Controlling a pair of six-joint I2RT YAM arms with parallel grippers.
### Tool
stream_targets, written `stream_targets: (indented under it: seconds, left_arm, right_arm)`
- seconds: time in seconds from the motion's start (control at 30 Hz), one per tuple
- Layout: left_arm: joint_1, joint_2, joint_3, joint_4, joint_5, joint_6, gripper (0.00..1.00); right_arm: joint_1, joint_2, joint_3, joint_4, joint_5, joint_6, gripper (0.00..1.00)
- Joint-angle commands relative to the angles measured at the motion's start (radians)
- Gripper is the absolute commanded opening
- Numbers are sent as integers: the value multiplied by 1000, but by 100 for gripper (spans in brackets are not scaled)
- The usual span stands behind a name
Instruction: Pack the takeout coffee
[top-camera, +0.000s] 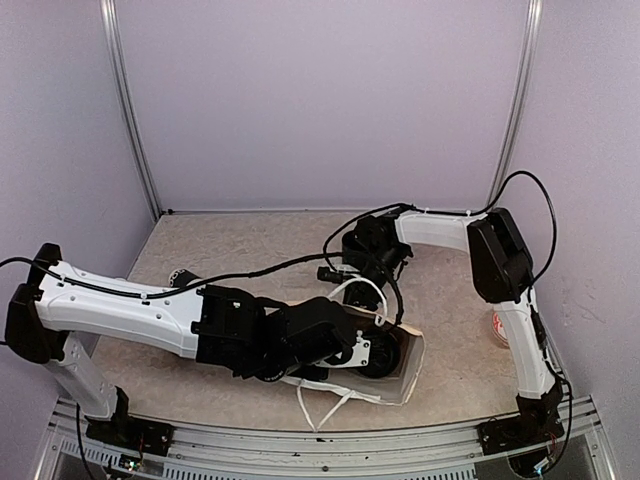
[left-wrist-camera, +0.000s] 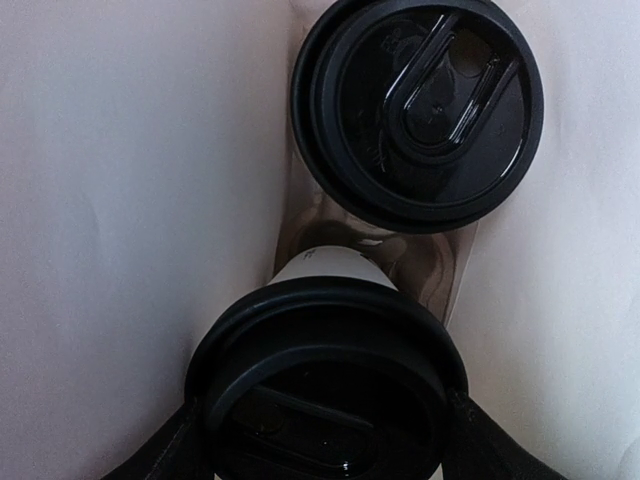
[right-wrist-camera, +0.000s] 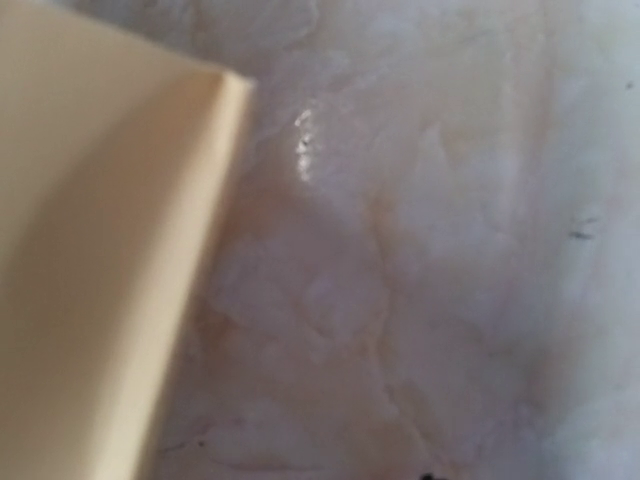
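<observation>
Black plastic lids the white paper takeout cup (left-wrist-camera: 330, 400) lowest in the left wrist view, with a strip of its white wall showing above the round lid. The left gripper (left-wrist-camera: 330, 455) has hold of it: its dark fingers (left-wrist-camera: 165, 450) are spread wide and pressed against both sides of the lid's rim. Just beyond stands a second white paper cup with a black lid (left-wrist-camera: 415, 105); whether the two touch cannot be told. Both cups are inside the white paper bag (top-camera: 410, 365), whose pale walls close in on either side of them. The bag sits near the middle of the mottled beige bench (top-camera: 200, 240), toward its near edge, with one white cord handle (top-camera: 320, 405) trailing toward that edge. The right gripper (top-camera: 365, 255) is at the bag's far side, by the other looped handle (top-camera: 365, 292). Its own camera shows only a cream paper panel and bare bench, so how far its fingers are open cannot be told. A small pinkish-red object (top-camera: 498, 325) lies near the bench's right edge.
</observation>
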Motion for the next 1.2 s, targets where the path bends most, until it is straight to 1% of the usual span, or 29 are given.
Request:
stream_targets:
  seconds: [0.0,0.4,0.63,0.77,1.0,1.17]
  left_arm:
    - [16,-15,-12,13,14,16,63]
    - [34,5,-16,27,32,31,63]
    - [7,-18,6,-15,-3,20,63]
    - [-7,-35,8,-38,7,3,63]
    - [-9,-24,11,-20,20,20,62]
    - [-18,-37,21,-15,-30,25,62]
  right_arm:
    - [19,14,17,-33,-33,-16,42]
    - [20,27,16,-36,-37,-16,41]
    - [20,31,14,-36,-34,-12,41]
    - [20,33,15,-38,-32,-11,41]
    - [19,40,19,-41,-35,-5,41]
    - [20,38,18,-44,-35,-4,41]
